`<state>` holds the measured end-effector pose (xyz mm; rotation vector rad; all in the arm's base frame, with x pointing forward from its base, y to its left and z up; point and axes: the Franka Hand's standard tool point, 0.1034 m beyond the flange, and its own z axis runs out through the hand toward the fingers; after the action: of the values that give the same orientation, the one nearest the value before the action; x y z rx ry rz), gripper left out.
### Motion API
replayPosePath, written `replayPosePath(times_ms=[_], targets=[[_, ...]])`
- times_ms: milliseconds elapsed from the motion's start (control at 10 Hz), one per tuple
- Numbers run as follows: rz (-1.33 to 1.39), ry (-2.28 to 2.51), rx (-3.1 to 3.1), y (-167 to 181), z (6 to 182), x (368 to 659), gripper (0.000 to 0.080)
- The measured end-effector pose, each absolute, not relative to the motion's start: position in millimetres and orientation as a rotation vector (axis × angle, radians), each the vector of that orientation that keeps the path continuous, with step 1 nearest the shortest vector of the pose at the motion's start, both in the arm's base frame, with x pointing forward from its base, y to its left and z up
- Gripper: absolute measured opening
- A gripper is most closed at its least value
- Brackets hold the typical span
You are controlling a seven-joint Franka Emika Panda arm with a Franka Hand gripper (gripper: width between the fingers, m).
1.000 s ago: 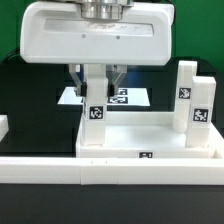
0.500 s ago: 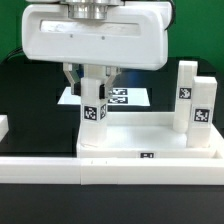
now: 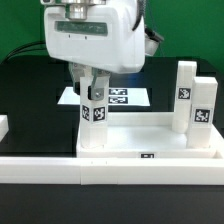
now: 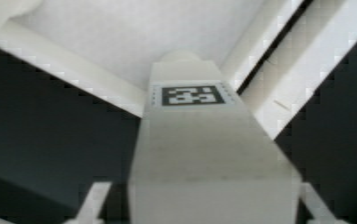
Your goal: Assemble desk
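1. As seen in the exterior view, a small white block [image 3: 3, 127] sits at the far left edge on the black table [image 3: 35, 100].
2. Along the near edge runs a long white border rail [image 3: 60, 168], spanning the full width of the view.
3. Left of centre, the gripper [image 3: 93, 88] hangs below the white wrist housing; its fingers [image 3: 101, 84] are clamped on the upper end of a white square leg [image 3: 93, 118].
4. This held leg stands upright at the left near corner of the desk tabletop [image 3: 150, 132], its tag facing the camera; whether its foot is fully seated in the corner socket cannot be told.
5. Behind the held leg, farther away, the marker board [image 3: 120, 97] lies flat on the table.
6. At centre, the tabletop rests rim-up just behind the border rail, with a tag on its near wall.
7. At the right side stand two more upright tagged legs [image 3: 193, 105], close together.
8. The wrist view shows the held leg [image 4: 196, 120] between the fingers, its tagged face toward the camera and the tabletop rim beyond it.
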<state>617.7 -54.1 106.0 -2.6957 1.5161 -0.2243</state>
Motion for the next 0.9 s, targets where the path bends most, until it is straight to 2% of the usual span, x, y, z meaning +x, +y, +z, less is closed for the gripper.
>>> replayPosePath(times_ms=[300,400,500,600,900], targets=[[-0.210,1.673,-2.585,-55.2,105.8,617.1,0.0290],[-0.211,1.598,-2.638,-55.5,105.5,616.9,0.0389],[-0.211,1.540,-2.676,-55.4,105.7,616.9,0.0529],[-0.207,1.484,-2.710,-50.9,105.8,617.2,0.0612],[-0.226,1.014,-2.944,-46.9,105.5,618.1,0.0642]])
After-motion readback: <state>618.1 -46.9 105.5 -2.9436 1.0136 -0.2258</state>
